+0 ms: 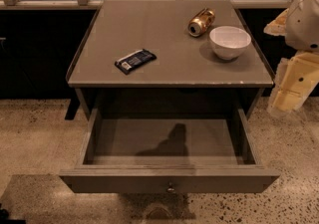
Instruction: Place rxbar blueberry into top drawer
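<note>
On cabinet top (164, 44), rxbar blueberry (135, 60) well left of hand (293, 86) at right edge; grip open, empty.

The one camera sits high in front of the tabletop (149, 34) and looks steeply down and forward, square to its front edge. The tabletop fills the upper middle of the view. The top drawer (124, 182), open toward the lens, fills the lower middle, with its front panel nearest. Speckled floor (35, 133) shows on both sides and below, and a dark railed window wall (50, 4) runs along the top edge. The camera is close enough that the tabletop and drawer span most of the width. The claw (291, 86) hangs at the right edge, beside the tabletop's front right corner.
</note>
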Controlling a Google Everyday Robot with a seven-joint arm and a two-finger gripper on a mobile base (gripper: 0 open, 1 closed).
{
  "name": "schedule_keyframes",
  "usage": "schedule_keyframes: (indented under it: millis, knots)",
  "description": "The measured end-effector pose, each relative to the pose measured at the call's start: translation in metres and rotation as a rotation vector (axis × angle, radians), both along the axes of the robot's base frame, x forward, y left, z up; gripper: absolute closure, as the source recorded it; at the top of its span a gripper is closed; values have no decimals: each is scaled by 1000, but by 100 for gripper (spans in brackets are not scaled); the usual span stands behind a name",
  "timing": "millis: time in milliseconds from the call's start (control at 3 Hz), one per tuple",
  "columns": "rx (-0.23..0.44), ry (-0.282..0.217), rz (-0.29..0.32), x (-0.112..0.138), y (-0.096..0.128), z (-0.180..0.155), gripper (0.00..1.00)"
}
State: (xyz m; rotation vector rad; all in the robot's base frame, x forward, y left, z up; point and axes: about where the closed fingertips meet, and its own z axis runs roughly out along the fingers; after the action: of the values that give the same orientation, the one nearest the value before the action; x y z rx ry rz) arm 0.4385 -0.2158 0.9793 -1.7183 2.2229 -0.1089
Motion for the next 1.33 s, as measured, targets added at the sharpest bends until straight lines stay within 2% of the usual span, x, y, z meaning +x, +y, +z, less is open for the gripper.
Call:
schedule_keyframes:
  millis: [333, 667, 1000, 1333]
  knots:
    - [6, -5, 3, 2, 1, 1, 0]
    - [69, -2, 58, 33, 21, -4, 0]
    - [173, -4, 117, 81, 60, -17, 0]
    - [255, -28, 177, 120, 107, -27, 0]
